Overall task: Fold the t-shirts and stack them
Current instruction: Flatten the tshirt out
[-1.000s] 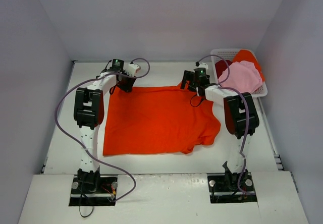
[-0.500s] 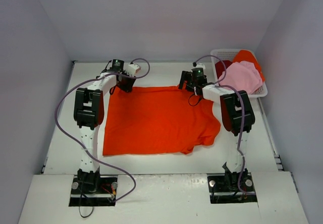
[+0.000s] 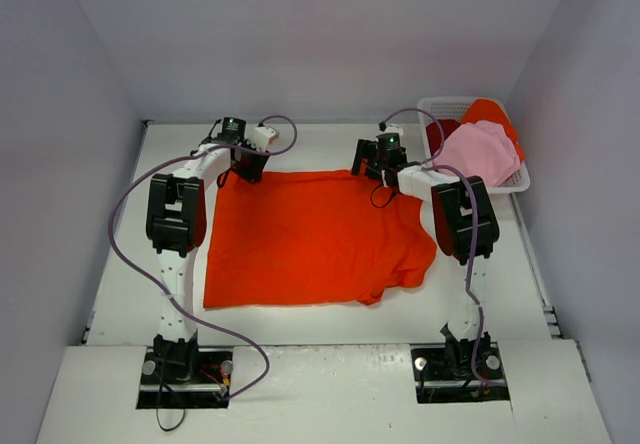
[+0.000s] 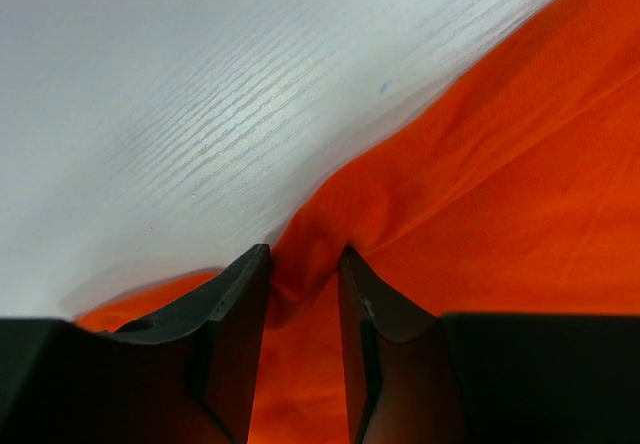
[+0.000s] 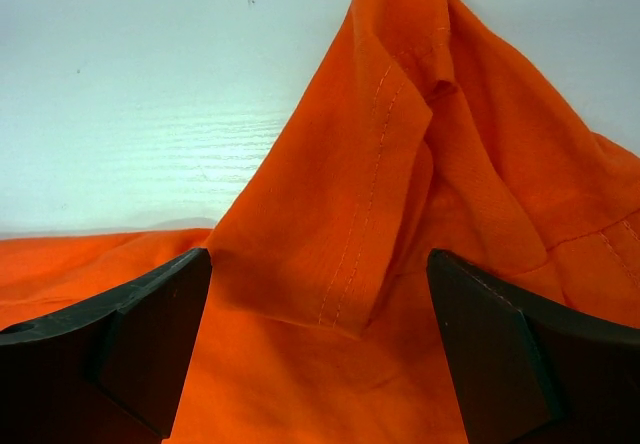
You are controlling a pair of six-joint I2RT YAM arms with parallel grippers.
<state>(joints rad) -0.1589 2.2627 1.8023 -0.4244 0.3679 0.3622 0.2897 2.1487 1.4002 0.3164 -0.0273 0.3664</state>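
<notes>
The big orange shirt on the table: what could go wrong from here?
The left jaws pinch only a thin ridge at the far edge of the orange shirt; it may slip out when lifted. The right jaws stand open around a peaked sleeve fold and might close on doubled layers, skewing the fold. The shirt's near right corner lies bunched, so creases could get folded in.

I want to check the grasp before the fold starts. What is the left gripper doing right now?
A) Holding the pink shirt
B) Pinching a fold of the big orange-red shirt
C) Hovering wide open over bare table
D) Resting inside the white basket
B: the left wrist view shows the left gripper squeezing a raised ridge of the orange-red t-shirt between its fingers, at the shirt's far left corner.
</notes>
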